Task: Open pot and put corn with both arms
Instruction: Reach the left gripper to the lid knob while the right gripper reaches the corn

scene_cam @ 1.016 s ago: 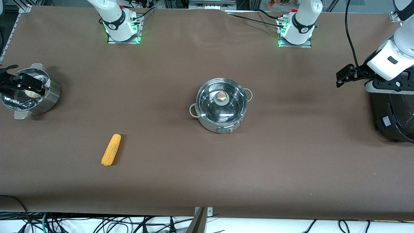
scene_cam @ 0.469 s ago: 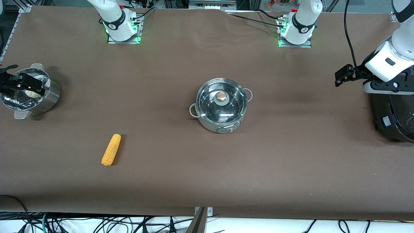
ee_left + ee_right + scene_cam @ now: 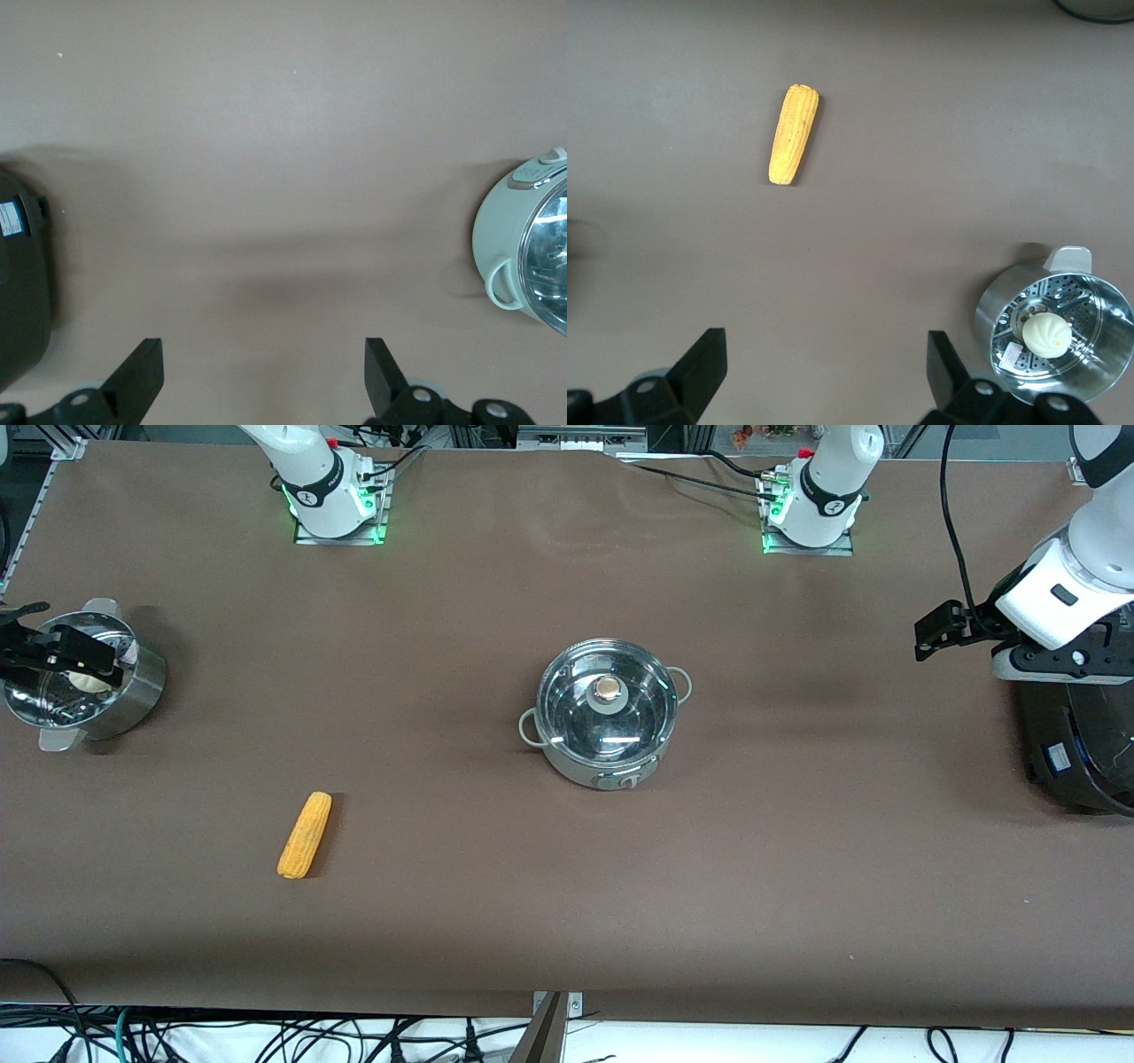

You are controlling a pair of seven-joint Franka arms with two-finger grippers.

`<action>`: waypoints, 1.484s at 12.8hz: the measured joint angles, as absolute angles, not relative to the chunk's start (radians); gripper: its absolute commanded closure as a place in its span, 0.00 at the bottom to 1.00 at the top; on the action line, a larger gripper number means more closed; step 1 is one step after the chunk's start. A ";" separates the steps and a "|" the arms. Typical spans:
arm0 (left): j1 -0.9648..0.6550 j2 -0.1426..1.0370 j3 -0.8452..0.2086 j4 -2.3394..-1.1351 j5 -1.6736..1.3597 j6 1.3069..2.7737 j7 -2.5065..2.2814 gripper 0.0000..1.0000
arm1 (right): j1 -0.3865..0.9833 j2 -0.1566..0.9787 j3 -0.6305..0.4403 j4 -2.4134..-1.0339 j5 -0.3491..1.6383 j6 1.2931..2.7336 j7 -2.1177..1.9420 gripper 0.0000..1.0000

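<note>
Small pale grey-green pot (image 3: 606, 716) with matching loop handles sits mid-tabletop (image 3: 797, 850), glass lid with copper-topped knob (image 3: 607, 688) on. Yellow-orange tapered corn cob (image 3: 305, 835) lies flat, nearer the front-camera edge, toward the right arm's end. Left gripper (image 3: 264, 372) hangs over the left arm's end beside a large black cooker (image 3: 1076, 744), fingers (image 3: 142, 365) spread, holding nothing. Right gripper (image 3: 824, 370) hangs over a steel steamer pot (image 3: 84, 677) containing a pale bun (image 3: 1046, 334), fingers spread and empty.

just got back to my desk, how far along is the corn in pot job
Nothing looks done: the glass lid sits on the pot, and the corn lies on the table. Neither open claw holds anything: the left claw is beside the black cooker, the right claw over the steamer pot.
</note>
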State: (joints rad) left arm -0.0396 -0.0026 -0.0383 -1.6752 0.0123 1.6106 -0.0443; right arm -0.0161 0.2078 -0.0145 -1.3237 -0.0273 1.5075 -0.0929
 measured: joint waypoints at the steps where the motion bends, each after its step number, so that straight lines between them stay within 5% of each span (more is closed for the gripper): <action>1: -0.040 -0.003 -0.039 -1.675 0.012 1.610 -0.046 0.00 | -0.016 0.208 -0.014 -1.324 -0.027 1.507 -0.093 0.00; 11: -0.139 0.022 -0.144 -1.646 0.011 1.610 -0.097 0.00 | -0.016 0.212 -0.016 -1.325 -0.027 1.507 -0.093 0.00; 15: -0.353 0.228 -0.222 -1.479 0.011 1.628 -0.460 0.00 | -0.015 0.359 -0.013 -1.358 0.014 1.563 -0.093 0.00; 19: -0.548 0.504 -0.222 -1.307 0.124 1.729 -0.605 0.00 | 0.018 0.558 -0.012 -1.427 0.069 1.876 -0.089 0.00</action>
State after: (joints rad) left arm -0.5478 0.5045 -0.2222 -1.3073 0.1237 1.7291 -0.6047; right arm 0.0185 0.5585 -0.0123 -1.4266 0.0685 1.8755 -0.0894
